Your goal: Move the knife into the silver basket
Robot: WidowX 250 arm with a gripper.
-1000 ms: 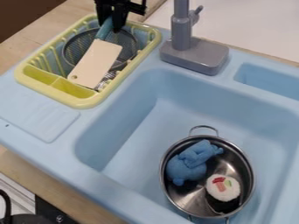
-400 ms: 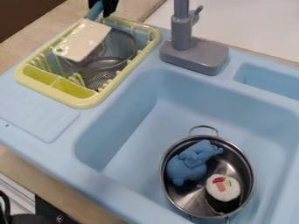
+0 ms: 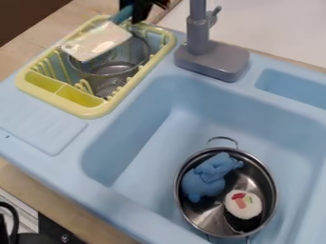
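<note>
Over the yellow plastic rack (image 3: pixel 93 112), pinching.
My black gripper (image 3: pixel 132 13) holds the pale-bladed knife (image 3: pixel 96 42) by its blue handle (image 3: pixel 121 15).

The knife (image 3: pixel 96 42), first pointing toward 7 o'clock, now points toward 8, baring more of the mesh strainer (image 3: pixel 135 51). The claw (image 3: pixel 135 13), after drifting toward 9 o'clock, is back toward 3.
</note>
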